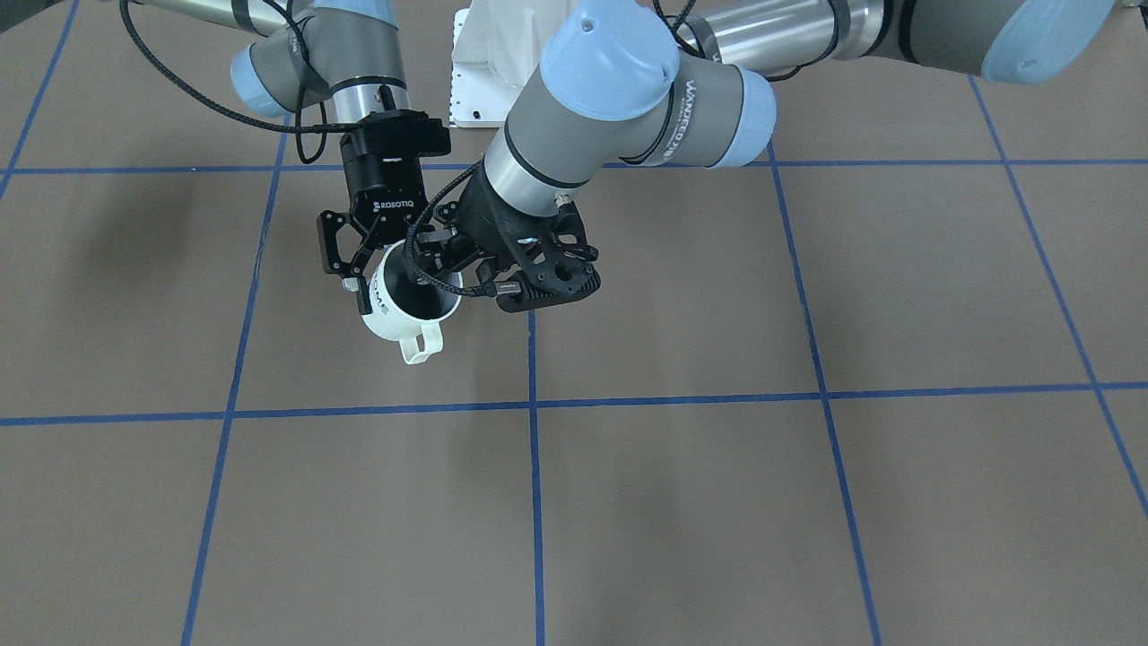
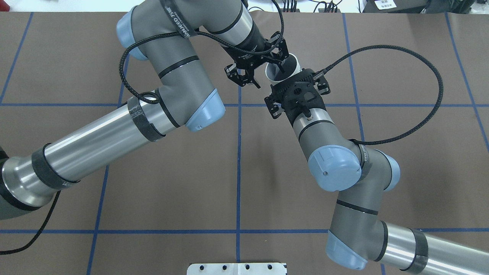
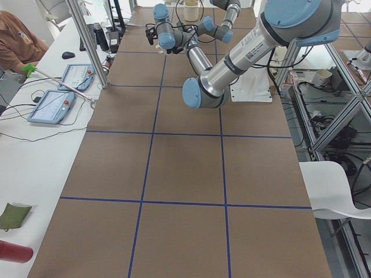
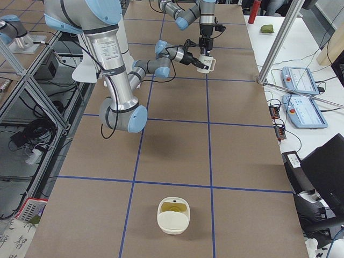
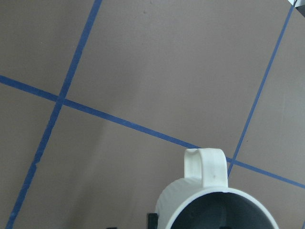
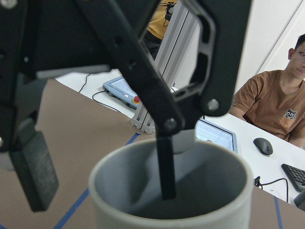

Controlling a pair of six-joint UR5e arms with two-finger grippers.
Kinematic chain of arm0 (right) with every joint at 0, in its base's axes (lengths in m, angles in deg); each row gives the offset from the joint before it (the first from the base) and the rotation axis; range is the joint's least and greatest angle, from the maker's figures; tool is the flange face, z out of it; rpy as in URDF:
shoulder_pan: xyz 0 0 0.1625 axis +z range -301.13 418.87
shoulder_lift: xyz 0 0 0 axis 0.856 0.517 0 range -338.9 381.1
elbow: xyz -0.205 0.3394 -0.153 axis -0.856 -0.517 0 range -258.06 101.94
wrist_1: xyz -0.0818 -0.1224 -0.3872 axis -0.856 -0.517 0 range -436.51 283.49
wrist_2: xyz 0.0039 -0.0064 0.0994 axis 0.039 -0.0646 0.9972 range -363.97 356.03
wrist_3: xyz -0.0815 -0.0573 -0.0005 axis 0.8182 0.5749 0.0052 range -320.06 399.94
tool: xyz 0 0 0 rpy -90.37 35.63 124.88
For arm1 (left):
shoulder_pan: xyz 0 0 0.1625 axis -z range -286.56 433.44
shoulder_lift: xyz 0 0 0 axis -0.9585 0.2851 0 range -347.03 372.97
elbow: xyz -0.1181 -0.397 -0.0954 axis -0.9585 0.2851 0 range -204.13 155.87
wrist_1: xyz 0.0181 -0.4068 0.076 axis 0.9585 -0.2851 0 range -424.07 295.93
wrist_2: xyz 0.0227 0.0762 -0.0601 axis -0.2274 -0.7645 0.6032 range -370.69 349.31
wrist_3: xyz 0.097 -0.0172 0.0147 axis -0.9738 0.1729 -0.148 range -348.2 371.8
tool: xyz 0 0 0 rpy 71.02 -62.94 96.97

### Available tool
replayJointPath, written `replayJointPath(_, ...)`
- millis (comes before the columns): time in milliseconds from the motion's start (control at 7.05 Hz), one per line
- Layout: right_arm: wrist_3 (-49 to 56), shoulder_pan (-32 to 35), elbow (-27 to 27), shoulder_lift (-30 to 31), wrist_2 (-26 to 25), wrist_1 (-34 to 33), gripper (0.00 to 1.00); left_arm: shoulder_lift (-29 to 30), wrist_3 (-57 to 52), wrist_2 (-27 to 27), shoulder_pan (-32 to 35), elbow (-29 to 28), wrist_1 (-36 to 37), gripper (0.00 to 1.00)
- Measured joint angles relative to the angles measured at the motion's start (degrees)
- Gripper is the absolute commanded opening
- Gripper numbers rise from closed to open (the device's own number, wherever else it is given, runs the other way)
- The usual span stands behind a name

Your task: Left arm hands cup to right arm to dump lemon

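Up in the air over the middle of the surface (image 1: 717, 502), just beside the centre tape line, the cup (image 1: 399, 321) hangs tilted, with its loop handle (image 1: 421, 345) on the side away from the robot. The right hand is clamped on the cup, so that's what's carrying it. The left hand is spread wide, one finger down inside the dark grey interior and the other outside the wall, not pinching. There's loads of bare room underneath and on every side: matte brown sheet, blue tape grid. Count is one cup (glossy white, black lettering), two arms, and one rounded white bowl (image 4: 173, 229) well apart toward the robot's right end. What looks like the lemon (image 4: 173, 206) sits yellow-green inside the bowl.
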Motion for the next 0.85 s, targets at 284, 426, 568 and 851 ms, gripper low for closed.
replayJointPath(284,0.0,0.0,0.1,0.0,0.0,0.0,0.12,-0.1,0.0,0.0,-0.1,-0.6,-0.6,0.44)
replayJointPath(426,0.0,0.0,0.1,0.0,0.0,0.0,0.12,-0.1,0.0,0.0,-0.1,-1.1,-1.4,0.43)
replayJointPath(568,0.0,0.0,0.1,0.0,0.0,0.0,0.12,-0.1,0.0,0.0,-0.1,-1.5,-1.9,0.41)
replayJointPath(851,0.0,0.0,0.0,0.0,0.0,0.0,0.12,-0.1,0.1,0.0,-0.1,-1.6,-2.1,0.35)
